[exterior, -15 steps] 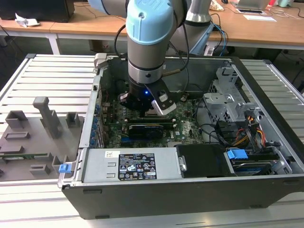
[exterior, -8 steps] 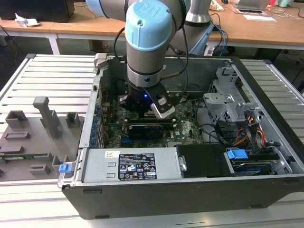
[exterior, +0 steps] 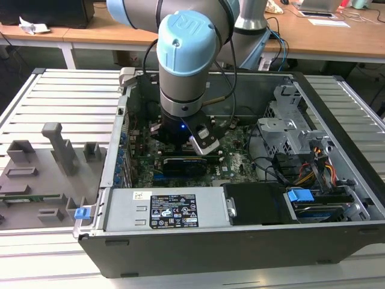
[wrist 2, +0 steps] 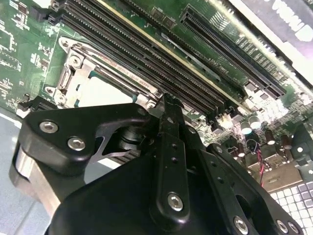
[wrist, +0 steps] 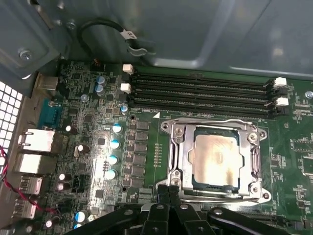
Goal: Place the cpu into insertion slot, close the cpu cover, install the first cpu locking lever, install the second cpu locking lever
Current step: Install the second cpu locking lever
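Observation:
The cpu (wrist: 215,155), a dull silver-tan square, lies flat in the insertion slot (wrist: 213,185), whose dark rim shows around it. The cpu cover (wrist: 178,156), a silvery frame, lies down around the chip. A thin wire lever (wrist: 210,120) runs along the socket's side next to the memory slots. My gripper (wrist: 168,188) is shut, with nothing visibly held, and its black fingertips sit just off the socket's corner by the memory slots. In the second wrist view the gripper (wrist 2: 166,103) hangs beside the cpu (wrist 2: 105,90). The exterior view has the arm's wrist (exterior: 180,129) low inside the open computer case.
Long black memory slots (wrist: 200,90) run beside the socket. Capacitors (wrist: 113,152) and rear ports (wrist: 36,142) stand further off. A black card (exterior: 183,164), a power supply (exterior: 162,211), a drive cage (exterior: 289,123) and cables (exterior: 313,168) crowd the case. A grey fixture plate (exterior: 48,168) lies outside.

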`<state>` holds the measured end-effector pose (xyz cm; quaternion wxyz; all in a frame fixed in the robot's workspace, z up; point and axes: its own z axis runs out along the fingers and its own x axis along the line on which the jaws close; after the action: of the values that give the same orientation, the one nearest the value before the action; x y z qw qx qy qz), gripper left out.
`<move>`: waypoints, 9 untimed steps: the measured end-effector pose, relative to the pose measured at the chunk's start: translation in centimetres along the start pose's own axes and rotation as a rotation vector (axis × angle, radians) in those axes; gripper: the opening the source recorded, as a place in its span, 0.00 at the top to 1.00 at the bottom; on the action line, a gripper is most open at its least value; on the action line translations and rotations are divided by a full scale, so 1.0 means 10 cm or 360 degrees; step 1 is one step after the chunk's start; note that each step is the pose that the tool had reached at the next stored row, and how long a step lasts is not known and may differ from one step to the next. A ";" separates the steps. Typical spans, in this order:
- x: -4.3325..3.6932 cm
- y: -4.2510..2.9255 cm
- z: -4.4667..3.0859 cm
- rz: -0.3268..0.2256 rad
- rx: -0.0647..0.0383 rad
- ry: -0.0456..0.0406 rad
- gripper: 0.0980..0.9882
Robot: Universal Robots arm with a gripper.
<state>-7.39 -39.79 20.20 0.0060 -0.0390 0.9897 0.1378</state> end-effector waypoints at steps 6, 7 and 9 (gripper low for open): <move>0.012 0.000 0.059 0.0000 -0.0049 -0.0004 0.99; 0.022 0.000 0.066 0.0001 -0.0056 -0.0005 0.99; 0.040 0.000 0.075 0.0000 -0.0066 -0.0005 0.99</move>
<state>-7.78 -39.61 19.47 0.0067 -0.0389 0.9866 0.1583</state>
